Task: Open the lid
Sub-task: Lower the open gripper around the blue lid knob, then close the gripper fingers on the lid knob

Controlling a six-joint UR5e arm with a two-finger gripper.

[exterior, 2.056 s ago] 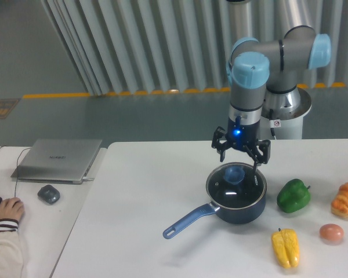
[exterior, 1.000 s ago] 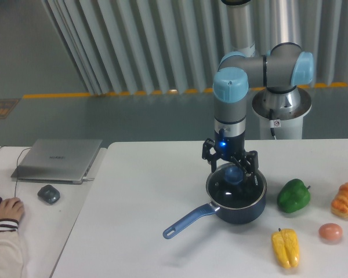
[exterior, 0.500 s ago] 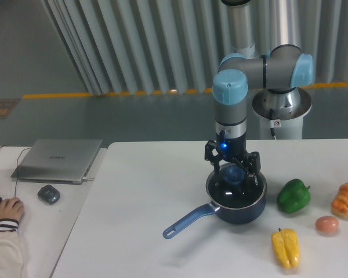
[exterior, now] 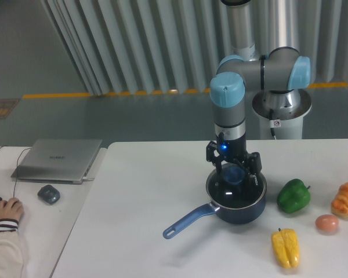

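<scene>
A: Where is the glass lid (exterior: 236, 188)?
B: It sits flat on the dark blue saucepan (exterior: 238, 207), metal rim all around.
A: And the gripper (exterior: 234, 172)?
B: Its black fingers stand wide open around the blue knob (exterior: 233, 174); a firm grip I cannot tell.
A: Room nearby?
B: A glossy green pepper (exterior: 293, 196) lies right of the pan, apart.

The tool (exterior: 233, 171) covers part of the blue knob (exterior: 233, 175); contact between fingers and knob cannot be determined. The glass of the lid (exterior: 236, 189) hides the saucepan (exterior: 238, 211) interior in reflection. The bread (exterior: 345, 199) and a person's hand (exterior: 4, 209) are cut off by the frame edges
</scene>
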